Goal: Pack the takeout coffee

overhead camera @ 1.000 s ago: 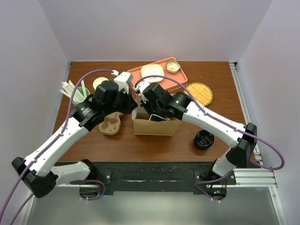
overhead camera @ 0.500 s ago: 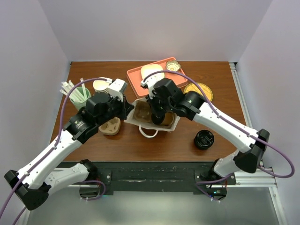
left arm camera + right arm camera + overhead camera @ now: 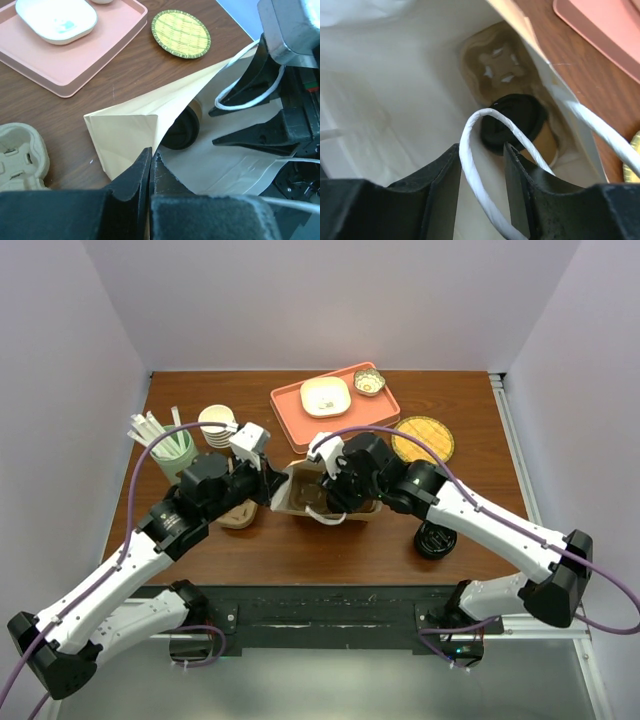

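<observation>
The bag (image 3: 297, 492) sits mid-table (image 3: 470, 410) between the two arms, its mouth turned toward the right arm. The left gripper (image 3: 151, 155) has its fingers pressed together on the bag's near rim, pinching the paper where a corner folds. The right gripper (image 3: 482, 150) sits at the bag's mouth with its fingers spread and nothing clamped. The white handle (image 3: 470, 150) loops loosely through the gap between them, and in the left wrist view the cord hangs around one of those fingers (image 3: 250, 92). The coffee (image 3: 515, 122) is inside the bag, deep toward its bottom, tilted so that its black lid faces the mouth and its brown side shows behind. It is apart from both grippers. Beside it, further in, a pulp carrier pocket (image 3: 495, 65) with a cross-cut slot shows; whether the cup sits in a second pocket I cannot tell. From the left wrist the lid (image 3: 181, 134) peeks out under the bag's raised flap. A second carrier (image 3: 235, 512) lies on the table just left of the bag, under the left arm. Behind the bag stands a pink tray (image 3: 290, 410) holding a white dish (image 3: 325, 395) and a small bowl (image 3: 369, 382), with a woven mat (image 3: 423, 438) to its right. A black round piece (image 3: 436, 538) rests near the right arm, and a cup stack (image 3: 217, 422) and a green straw holder (image 3: 172, 448) stand at far left.
</observation>
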Controlling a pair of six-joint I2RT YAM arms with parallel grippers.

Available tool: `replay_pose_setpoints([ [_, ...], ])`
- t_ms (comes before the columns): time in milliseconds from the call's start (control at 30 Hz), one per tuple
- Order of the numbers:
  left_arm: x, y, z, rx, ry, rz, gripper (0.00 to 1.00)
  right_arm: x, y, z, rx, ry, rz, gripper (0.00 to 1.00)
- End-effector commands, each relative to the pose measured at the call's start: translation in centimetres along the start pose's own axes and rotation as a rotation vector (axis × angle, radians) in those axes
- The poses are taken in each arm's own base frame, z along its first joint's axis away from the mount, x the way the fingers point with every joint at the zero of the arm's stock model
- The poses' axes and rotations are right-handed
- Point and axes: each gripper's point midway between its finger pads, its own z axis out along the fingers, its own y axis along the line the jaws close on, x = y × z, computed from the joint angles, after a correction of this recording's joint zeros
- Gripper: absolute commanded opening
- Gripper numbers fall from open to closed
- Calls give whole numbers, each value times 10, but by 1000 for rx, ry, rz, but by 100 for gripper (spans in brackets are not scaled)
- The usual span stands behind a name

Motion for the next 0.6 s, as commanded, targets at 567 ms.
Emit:
replay_pose_setpoints([
  [567, -50, 40, 17, -228, -289, -2, 0, -54, -63, 45, 394, 7, 91, 55],
])
